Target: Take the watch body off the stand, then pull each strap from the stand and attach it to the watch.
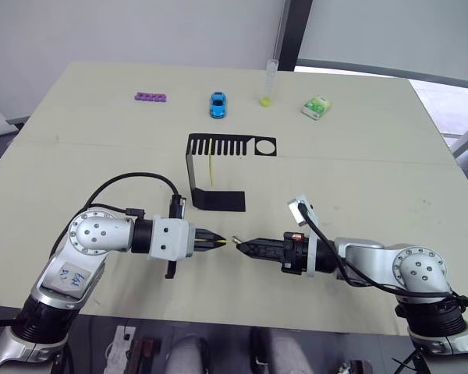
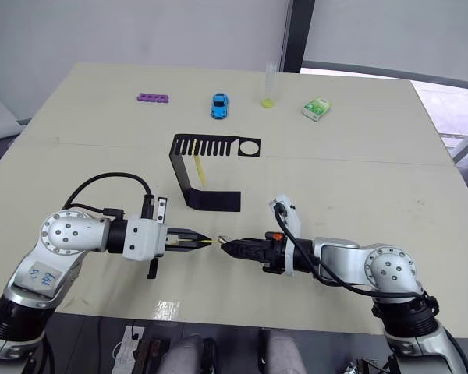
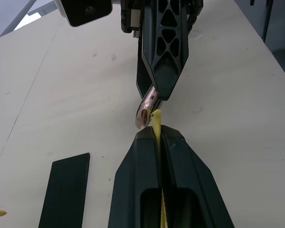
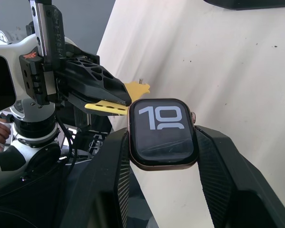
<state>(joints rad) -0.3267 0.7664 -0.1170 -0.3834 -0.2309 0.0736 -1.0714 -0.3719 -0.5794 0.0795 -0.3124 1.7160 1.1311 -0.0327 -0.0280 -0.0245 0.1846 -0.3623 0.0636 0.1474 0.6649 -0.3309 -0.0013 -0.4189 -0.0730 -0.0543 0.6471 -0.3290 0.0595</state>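
We saw the left gripper (image 2: 189, 241) held low over the near part of the table (image 1: 374, 167), its two black fingers pressed together on one yellow strap (image 3: 156, 118), whose tip poked out just past the fingertips. Directly ahead of those fingertips, tip to tip, the right gripper (image 2: 235, 247) faced it, clamped on the watch body (image 4: 162, 133); the case sat crosswise between its fingers with the dark screen and light numerals turned toward the wrist camera. The strap end lay right at the edge of the case, though we could not tell from these angles whether it was seated in the slot or only touching.

Beyond both grippers, farther across the table, the stand (image 1: 215, 167) stood upright with its flat foot toward the grippers, and the second strap (image 1: 210, 162) hung from one of the comb slots in its top plate.

Well past the stand, along the far edge, we noted a purple block (image 1: 150, 97), a blue toy car (image 1: 218, 104), a clear tube (image 1: 268, 84) with a yellow-green bottom, and a small green-and-white box (image 1: 317, 107).
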